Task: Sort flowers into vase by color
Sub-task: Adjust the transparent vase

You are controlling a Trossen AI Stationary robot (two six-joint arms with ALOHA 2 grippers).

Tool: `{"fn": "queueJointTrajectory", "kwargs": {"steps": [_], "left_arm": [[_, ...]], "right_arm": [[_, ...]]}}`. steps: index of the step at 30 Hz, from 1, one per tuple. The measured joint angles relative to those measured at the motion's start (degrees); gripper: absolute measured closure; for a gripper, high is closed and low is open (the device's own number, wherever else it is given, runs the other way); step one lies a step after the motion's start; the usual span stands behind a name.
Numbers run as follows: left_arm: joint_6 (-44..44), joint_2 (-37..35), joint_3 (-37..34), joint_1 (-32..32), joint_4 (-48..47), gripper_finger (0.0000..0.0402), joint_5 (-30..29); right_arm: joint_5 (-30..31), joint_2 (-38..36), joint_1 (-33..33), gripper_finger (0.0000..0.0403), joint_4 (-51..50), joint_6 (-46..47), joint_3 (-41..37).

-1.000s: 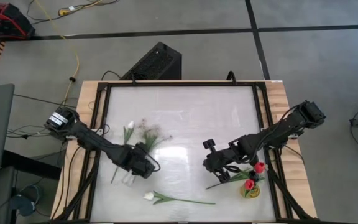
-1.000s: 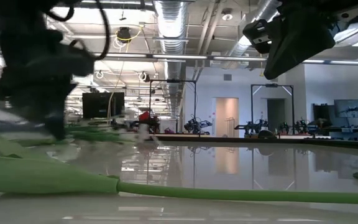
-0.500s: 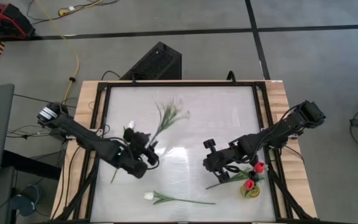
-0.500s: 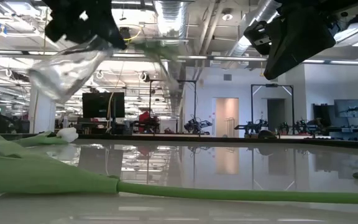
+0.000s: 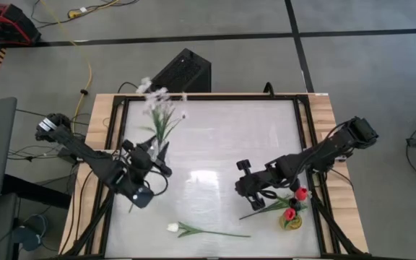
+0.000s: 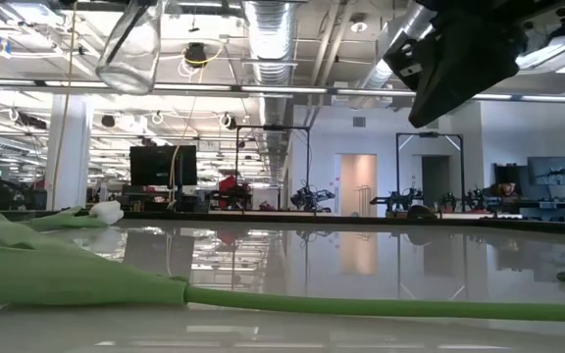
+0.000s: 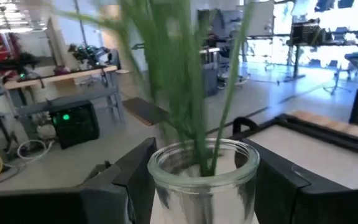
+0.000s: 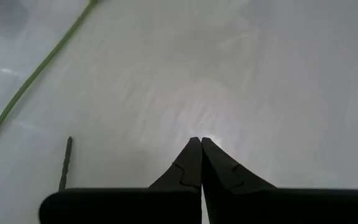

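- Left hand (image 5: 144,167) at worktop's (image 5: 215,144) 9 o'clock, clamped on glass vase (image 7: 202,180) with white sprigs (image 5: 159,108).
- Right hand (image 8: 201,144) at 4 o'clock, shut, empty.
- Red tulips (image 5: 295,204) potted; white tulip (image 5: 173,228) at 6 o'clock unsorted.

Clear glass vase (image 7: 202,180) lifted off the table, clamped between the left claw's (image 7: 197,186) fingers, tilted toward the far left edge; green stems standing in it. Sprig (image 5: 157,105) of tiny white blossoms fanning out from its mouth. White tulip (image 5: 173,227) lying flat near the front edge, stem pointing right. Red tulips (image 5: 295,204) upright in a yellow vase (image 5: 290,223) at front right.
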Motion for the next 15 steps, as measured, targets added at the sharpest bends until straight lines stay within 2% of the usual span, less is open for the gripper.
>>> {"fn": "queueJointTrajectory", "kwargs": {"steps": [4, 9, 12, 15], "left_arm": [[8.72, 3.62, -0.07, -1.31, 2.5, 0.0217, 1.1], [9.17, 3.64, -0.18, -0.71, 2.84, 0.0217, 0.4], [2.37, 3.87, -0.46, -0.88, -2.41, 0.0217, 1.06], [-12.4, 5.18, -3.02, -0.3, -7.82, 0.0217, 0.36]], "right_arm": [[0.07, 0.0, -0.62, 0.0376, 0.09, 1.28, 0.0], [0.11, 0.0, -1.71, 0.0376, 2.21, 0.61, 0.0], [0.13, 0.0, -2.24, 0.0376, 2.52, 0.57, 0.0], [0.03, 0.0, -2.53, 0.0376, 2.56, 0.59, 0.0]]}}
